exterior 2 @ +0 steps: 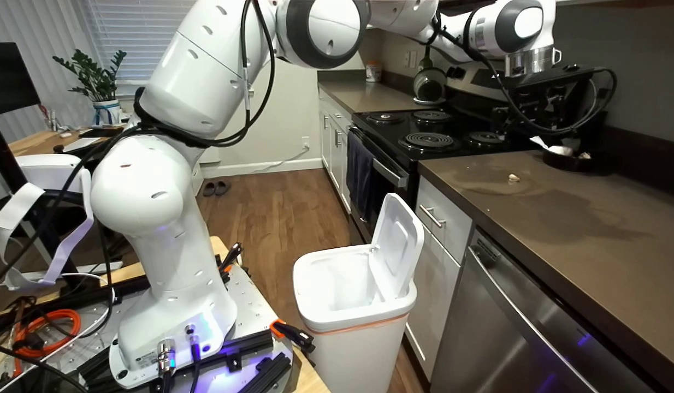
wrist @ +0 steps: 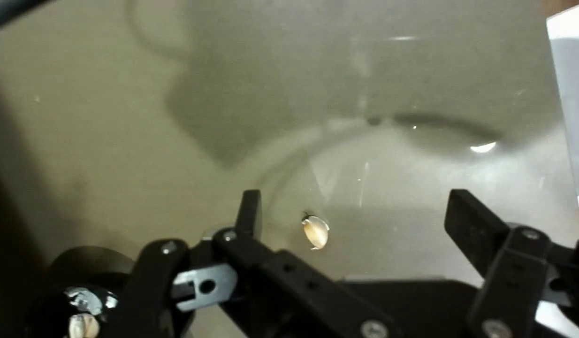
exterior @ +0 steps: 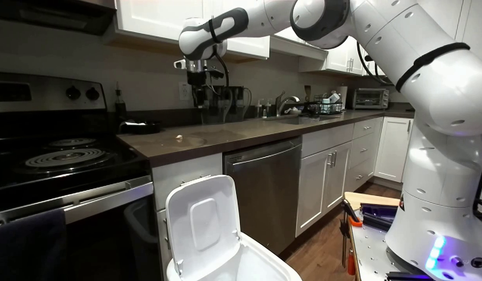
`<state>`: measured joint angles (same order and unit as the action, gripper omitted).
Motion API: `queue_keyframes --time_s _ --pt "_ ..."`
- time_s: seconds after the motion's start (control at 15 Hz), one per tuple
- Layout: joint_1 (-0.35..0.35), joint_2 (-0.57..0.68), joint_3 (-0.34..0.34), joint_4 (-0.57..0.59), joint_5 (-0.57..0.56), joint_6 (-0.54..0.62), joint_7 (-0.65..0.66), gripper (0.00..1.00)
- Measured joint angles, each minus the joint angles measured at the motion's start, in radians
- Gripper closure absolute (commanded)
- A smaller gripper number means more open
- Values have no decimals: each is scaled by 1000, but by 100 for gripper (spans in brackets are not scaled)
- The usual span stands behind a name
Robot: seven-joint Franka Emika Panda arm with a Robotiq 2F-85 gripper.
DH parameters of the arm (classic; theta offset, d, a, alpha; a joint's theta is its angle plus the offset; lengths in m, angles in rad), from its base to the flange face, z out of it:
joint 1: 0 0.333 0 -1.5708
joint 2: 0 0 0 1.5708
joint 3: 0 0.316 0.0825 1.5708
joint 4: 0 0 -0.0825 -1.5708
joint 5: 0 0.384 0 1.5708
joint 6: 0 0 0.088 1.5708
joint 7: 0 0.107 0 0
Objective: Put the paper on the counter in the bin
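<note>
Brown counter (exterior 2: 604, 256), w/ bin (exterior 2: 359, 355) uncovered in front: prep apparently OK, pickup & drop TBD. Gripper (wrist: 355, 206) hangs above, jaws wide apart, nothing held; pale scrap (wrist: 316, 232), prob. the task's paper, lies on the countertop below.

Black Robotiq gripper (exterior: 200, 105) pointing straight down over the long dark brown countertop (exterior: 256, 128), hanging off that bulky white jointed robot arm (exterior: 393, 39), its tips too dark to make out! There, on the countertop near the black coil-burner stove (exterior: 124, 164), lies one tiny whitish scrap (exterior: 179, 137)! And down front, the white plastic rubbish bin (exterior: 262, 254), its rounded hinged lid (exterior: 205, 222) standing raised, a dark steel dishwasher (exterior: 264, 191) behind!
</note>
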<state>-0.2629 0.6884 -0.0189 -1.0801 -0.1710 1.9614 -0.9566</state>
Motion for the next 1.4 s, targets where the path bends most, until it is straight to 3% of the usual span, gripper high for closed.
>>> queue_keyframes --time_s 0.33,0.67,1.4 --pt "-4 56 13 80 16 -96 -201 0" --pt "1 64 15 86 0 -95 -237 0" --pt "-22 110 37 169 -4 -55 -564 0"
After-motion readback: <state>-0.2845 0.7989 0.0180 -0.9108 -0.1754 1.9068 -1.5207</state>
